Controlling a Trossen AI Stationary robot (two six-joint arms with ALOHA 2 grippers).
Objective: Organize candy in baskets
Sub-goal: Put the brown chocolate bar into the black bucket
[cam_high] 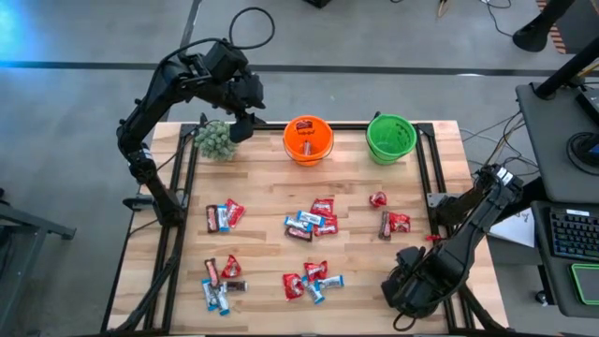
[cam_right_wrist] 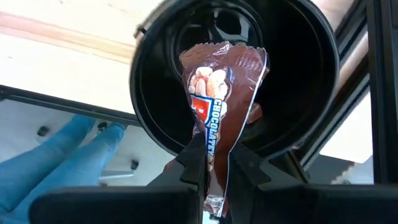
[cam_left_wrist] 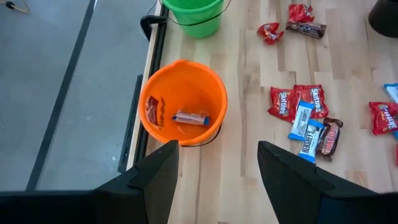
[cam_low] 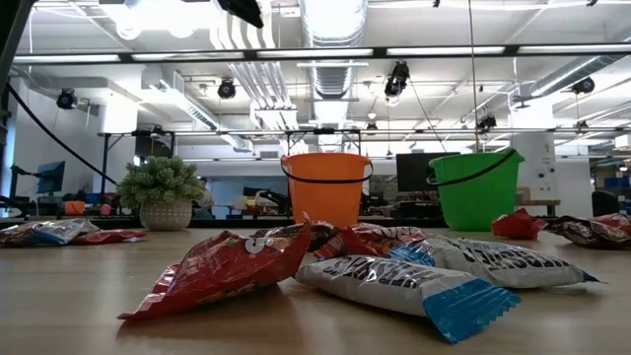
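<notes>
My right gripper [cam_right_wrist: 214, 158] is at the table's near right corner [cam_high: 409, 285], shut on a dark brown wrapped candy [cam_right_wrist: 217, 106] over the black bowl [cam_right_wrist: 158, 81]. My left gripper [cam_left_wrist: 217, 149] is open and empty, and hovers above the far edge [cam_high: 241, 126] beside the orange pail [cam_left_wrist: 183, 102]. Two candies [cam_left_wrist: 189, 117] lie in that pail. The green pail [cam_high: 390, 138] stands to its right. Red, blue-and-white and brown candies lie in clusters on the wood [cam_high: 312, 223], [cam_high: 314, 279], [cam_high: 223, 215]. My right gripper pinches the brown candy by one end of its wrapper [cam_right_wrist: 210, 149] between its two fingers, which point down from above. The candy is lifted clear of the table. Its free end [cam_right_wrist: 227, 56] reaches out beyond the fingertips, over the bowl's opening.
A small fuzzy green plant [cam_high: 215, 140] stands at the far left, close to my left gripper. More candies lie near the right side [cam_high: 393, 223] and near left [cam_high: 220, 281]. Black frame rails run along the table's sides [cam_high: 426, 173]. A person's legs in jeans [cam_right_wrist: 62, 155] show beyond the edge.
</notes>
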